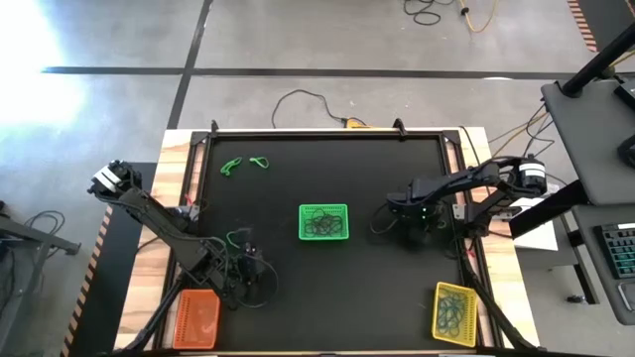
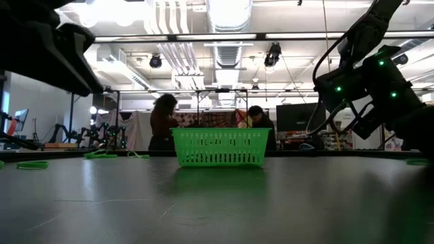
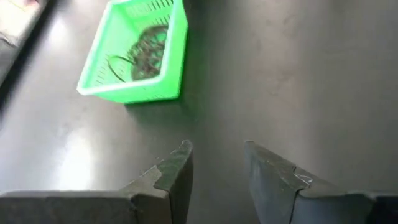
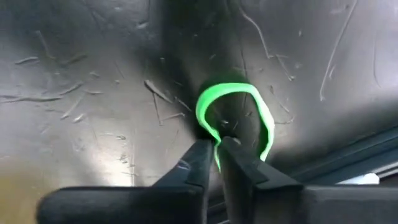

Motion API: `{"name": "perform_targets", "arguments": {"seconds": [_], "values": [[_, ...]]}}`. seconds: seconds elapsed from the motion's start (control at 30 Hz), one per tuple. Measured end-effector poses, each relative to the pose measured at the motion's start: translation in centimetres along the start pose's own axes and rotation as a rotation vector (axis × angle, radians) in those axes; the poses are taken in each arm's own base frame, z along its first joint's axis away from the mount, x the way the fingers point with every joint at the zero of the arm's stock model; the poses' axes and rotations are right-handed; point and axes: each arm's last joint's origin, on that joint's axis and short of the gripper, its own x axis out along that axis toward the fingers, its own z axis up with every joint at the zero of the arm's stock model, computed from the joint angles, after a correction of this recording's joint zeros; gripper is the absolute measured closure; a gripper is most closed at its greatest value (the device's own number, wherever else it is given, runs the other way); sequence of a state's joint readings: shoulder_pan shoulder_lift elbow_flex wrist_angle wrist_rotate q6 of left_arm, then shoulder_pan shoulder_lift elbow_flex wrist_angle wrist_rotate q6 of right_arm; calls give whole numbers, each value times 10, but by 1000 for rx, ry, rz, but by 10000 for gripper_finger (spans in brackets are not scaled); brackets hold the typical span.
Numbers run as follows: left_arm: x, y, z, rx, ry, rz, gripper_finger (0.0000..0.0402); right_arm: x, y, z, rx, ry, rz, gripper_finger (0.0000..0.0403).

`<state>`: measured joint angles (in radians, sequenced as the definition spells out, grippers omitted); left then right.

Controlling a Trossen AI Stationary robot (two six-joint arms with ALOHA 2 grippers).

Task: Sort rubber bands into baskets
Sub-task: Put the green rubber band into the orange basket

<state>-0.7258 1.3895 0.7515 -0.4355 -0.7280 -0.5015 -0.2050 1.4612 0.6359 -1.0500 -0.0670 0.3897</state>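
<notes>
My right gripper [image 4: 216, 149] stands over the black mat at the table's right, right of the green basket [image 1: 323, 222], and is shut on a green rubber band [image 4: 239, 112]. My left gripper [image 3: 217, 165] hangs open over the mat at the near left, with nothing between its fingers; a green band [image 1: 238, 236] lies close by it. The green basket [image 3: 134, 53] holds a tangle of bands. Two more green bands [image 1: 231, 166] [image 1: 261, 162] lie at the far left. The orange basket [image 1: 196, 317] sits at the near left corner, the yellow basket [image 1: 455, 312] with several bands at the near right. My right gripper pinches the green band between its two fingertips at one side of the loop [image 4: 215, 140]. The fingers come from above, pointing steeply down. The rest of the loop [image 4: 264, 118] spreads open beyond the fingertips, against the mat; whether it is lifted clear I cannot tell.
The mat has a raised frame [image 1: 327, 132] around it, with wooden table edges outside. Black cables [image 1: 382, 223] loop above the mat from my right arm. In the low view, green bands [image 2: 32, 165] lie at the left, and people stand in the room behind the green basket [image 2: 219, 147].
</notes>
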Motion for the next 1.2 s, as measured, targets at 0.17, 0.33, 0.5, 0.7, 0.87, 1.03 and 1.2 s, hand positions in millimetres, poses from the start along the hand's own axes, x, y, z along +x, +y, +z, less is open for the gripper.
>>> {"name": "perform_targets", "arguments": {"seconds": [0.17,0.33,0.5,0.7,0.87,1.03,1.2], "values": [[-1,1,2,56,-18,27,276,-11,5,3,-6,-48,-5,392],[-1,1,3,40,-17,29,276,-31,20,5,-14,-127,4,394],[-1,3,0,31,7,41,276,-55,58,4,-82,-254,83,394],[-1,6,-5,-12,36,81,276,-66,116,-6,-219,-498,246,394],[-1,6,-3,-33,-4,106,276,-70,164,-7,-284,-774,393,394],[0,5,5,-26,-133,192,276,-73,214,4,-423,-890,367,394],[6,-2,10,-36,-193,47,276,-72,264,30,-542,-929,297,394]]}}
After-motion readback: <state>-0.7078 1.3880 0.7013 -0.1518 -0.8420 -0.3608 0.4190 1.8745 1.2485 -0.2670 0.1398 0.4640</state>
